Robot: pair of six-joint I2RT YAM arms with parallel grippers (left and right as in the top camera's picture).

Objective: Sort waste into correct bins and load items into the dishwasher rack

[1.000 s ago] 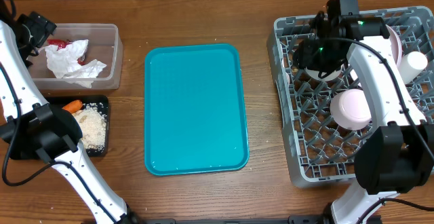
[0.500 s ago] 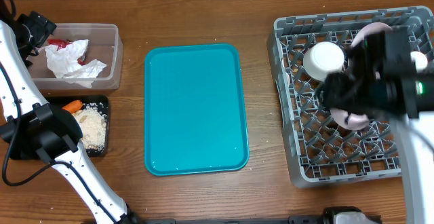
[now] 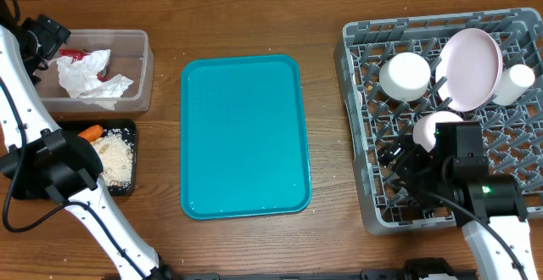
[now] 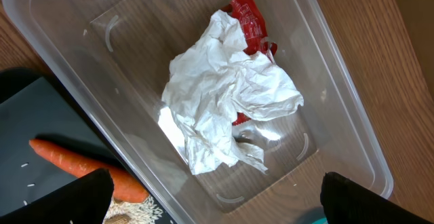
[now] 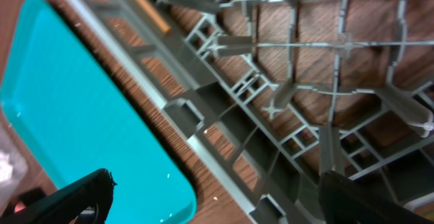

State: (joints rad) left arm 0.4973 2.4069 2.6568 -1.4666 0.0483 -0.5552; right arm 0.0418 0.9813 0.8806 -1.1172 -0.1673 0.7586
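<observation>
The grey dishwasher rack [image 3: 366, 197] at the right holds a large white plate [image 3: 468, 68], an upturned bowl [image 3: 405, 75], a small cup [image 3: 514, 83] and a second bowl [image 3: 434, 126] partly under my right arm. My right gripper [image 3: 397, 156] hovers open over the rack's left wall [image 5: 224, 108], empty. At the far left, my left gripper [image 4: 220, 191] hangs open above the clear tub [image 4: 339, 81], which holds a crumpled napkin [image 4: 224, 95] and a red wrapper [image 4: 247, 20]. The carrot [image 3: 92, 131] and rice [image 3: 114, 157] lie in the black tray [image 3: 129, 126].
The teal serving tray [image 3: 246, 136] lies bare in the middle of the wooden table, its corner close to the rack in the right wrist view [image 5: 81, 115]. My left arm's base stands in front of the black tray.
My right arm pulled back from the rack's far left corner toward its front, and its jaws opened wide. The white bowl stays upturned in the rack. The left arm has not moved.
</observation>
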